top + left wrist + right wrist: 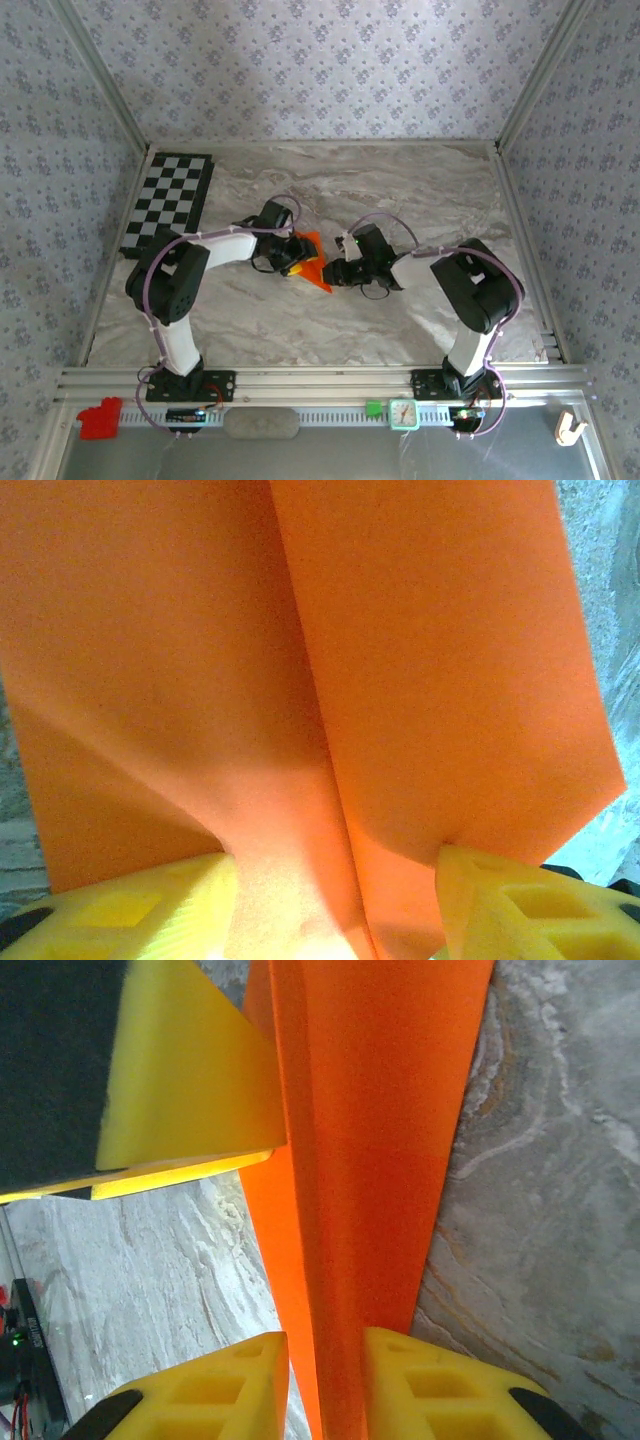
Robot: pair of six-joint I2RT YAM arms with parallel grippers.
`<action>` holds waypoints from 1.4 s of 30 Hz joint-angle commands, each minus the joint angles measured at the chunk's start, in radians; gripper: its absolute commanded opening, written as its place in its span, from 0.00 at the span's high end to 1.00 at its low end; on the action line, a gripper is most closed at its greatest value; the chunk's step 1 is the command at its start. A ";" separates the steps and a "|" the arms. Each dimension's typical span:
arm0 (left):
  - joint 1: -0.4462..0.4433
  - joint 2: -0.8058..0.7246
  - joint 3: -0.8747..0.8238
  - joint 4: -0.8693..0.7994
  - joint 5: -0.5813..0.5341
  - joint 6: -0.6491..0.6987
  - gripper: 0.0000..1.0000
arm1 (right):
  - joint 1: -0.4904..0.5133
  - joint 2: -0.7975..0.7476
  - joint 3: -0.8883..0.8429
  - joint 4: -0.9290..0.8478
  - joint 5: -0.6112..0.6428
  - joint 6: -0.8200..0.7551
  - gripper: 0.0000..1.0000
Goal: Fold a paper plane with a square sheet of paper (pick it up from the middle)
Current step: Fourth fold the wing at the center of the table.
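Note:
The square sheet of paper [314, 264] is bright orange and folded into a narrow pointed paper plane shape with a centre crease. It sits mid-table between both grippers. My left gripper [297, 254] is at its left side. In the left wrist view the paper [300, 660] spreads over the yellow fingers [150, 905]; the gripper [335, 915] stands partly open around the crease. My right gripper [336, 272] is at the paper's right. Its fingers [440, 1390] flank the folded keel [370, 1160], and the gripper [325, 1390] is slightly open, with a sliver of table beside the left finger.
A black-and-white checkerboard [168, 205] lies at the far left of the marble table [420, 190]. Metal frame posts and patterned walls close in the sides. On the near rail sit a red block [98, 418] and a small green timer [403, 413].

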 commanded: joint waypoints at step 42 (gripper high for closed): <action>-0.015 0.085 -0.013 -0.144 -0.065 0.020 0.42 | 0.067 -0.034 0.080 -0.167 0.164 -0.022 0.79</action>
